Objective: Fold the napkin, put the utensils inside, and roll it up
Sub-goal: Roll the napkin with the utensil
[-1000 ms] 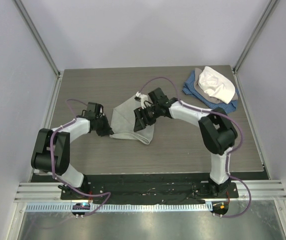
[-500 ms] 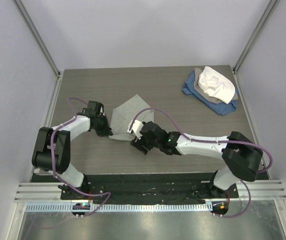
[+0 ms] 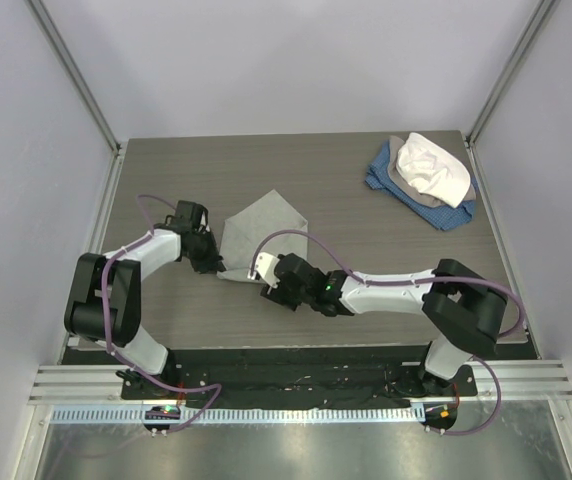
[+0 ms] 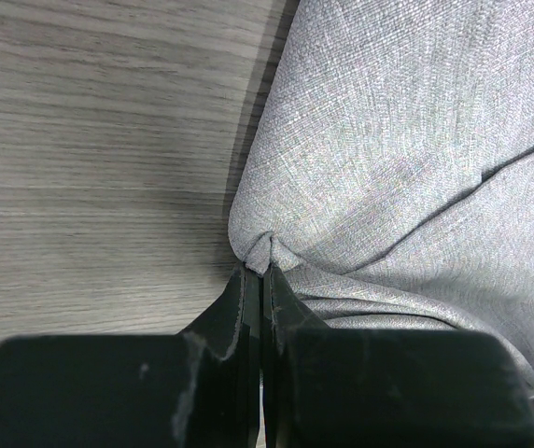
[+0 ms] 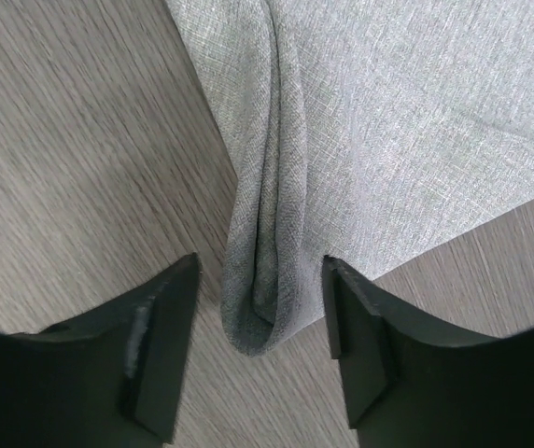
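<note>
The light grey napkin [image 3: 263, 232] lies spread on the wooden table, with a rolled fold running along its near edge. My left gripper [image 3: 212, 265] is shut on the napkin's near left corner, where the cloth [image 4: 388, 159] bunches into the closed fingertips [image 4: 248, 285]. My right gripper [image 3: 269, 284] stands open low at the napkin's near edge. In the right wrist view the folded tip of the napkin [image 5: 259, 317] lies between the two fingers [image 5: 160, 317] without touching either. The utensils are out of view.
A heap of blue, grey and white cloths [image 3: 426, 175] sits at the back right corner. The right arm [image 3: 396, 290] stretches low across the table's near part. Walls and frame posts close in the table's sides.
The right arm swung from over the napkin's middle down to its near edge. The napkin was already spread and has hardly changed. The left gripper kept its hold in place.
</note>
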You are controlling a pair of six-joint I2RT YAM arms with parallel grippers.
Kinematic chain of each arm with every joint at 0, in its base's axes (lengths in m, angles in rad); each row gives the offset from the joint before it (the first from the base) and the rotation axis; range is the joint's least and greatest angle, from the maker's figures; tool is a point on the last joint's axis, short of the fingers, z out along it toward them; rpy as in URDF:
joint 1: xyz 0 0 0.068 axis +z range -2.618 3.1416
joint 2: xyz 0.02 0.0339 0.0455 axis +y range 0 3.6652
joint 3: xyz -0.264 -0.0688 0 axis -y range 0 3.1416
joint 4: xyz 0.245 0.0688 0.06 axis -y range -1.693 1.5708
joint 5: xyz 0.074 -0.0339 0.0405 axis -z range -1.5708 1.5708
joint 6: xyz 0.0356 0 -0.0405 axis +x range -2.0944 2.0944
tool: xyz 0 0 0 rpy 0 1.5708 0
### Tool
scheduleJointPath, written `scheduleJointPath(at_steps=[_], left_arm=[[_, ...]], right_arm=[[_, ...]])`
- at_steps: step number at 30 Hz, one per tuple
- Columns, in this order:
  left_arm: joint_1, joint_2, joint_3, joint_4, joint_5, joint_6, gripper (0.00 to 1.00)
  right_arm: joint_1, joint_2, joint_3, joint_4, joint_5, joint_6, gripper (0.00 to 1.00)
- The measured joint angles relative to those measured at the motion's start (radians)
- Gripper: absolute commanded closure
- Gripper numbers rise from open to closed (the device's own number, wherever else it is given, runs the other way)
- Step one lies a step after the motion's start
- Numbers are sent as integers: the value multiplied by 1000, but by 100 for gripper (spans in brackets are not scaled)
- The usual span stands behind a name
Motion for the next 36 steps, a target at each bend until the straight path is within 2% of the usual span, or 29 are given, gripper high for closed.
scheduleJointPath(at_steps=[3,5,9,12,19,24,30,34,35,36], left_arm=[[0,1,1,-1,0,1,100],[0,2,2,-2,0,2,100],[0,6,7,-7,0,4,100],[0,13,17,-19,-7,11,100],[0,31,55,-68,-41,38,100],[0,48,80,-98,-53,53,100],[0,62,95,-118,-58,66,100],[0,67,102,-125,-58,72,100],[0,68,103,-126,-58,72,100],[0,68,103,-126,-58,73,100]], right_arm=[[0,14,0,-1,11,-12,65],[0,30,1,-2,20,-16,71],[-11,60,4,-23,5,-19,93],[-34,68,31,-76,-70,-5,98],[-171,111,164,-226,-382,55,99],[-319,238,270,-322,-671,103,99],[-438,379,375,-410,-978,145,98],[-466,412,391,-421,-1060,158,87],[-467,413,391,-424,-1064,159,76],[-467,413,391,-426,-1065,161,72]])
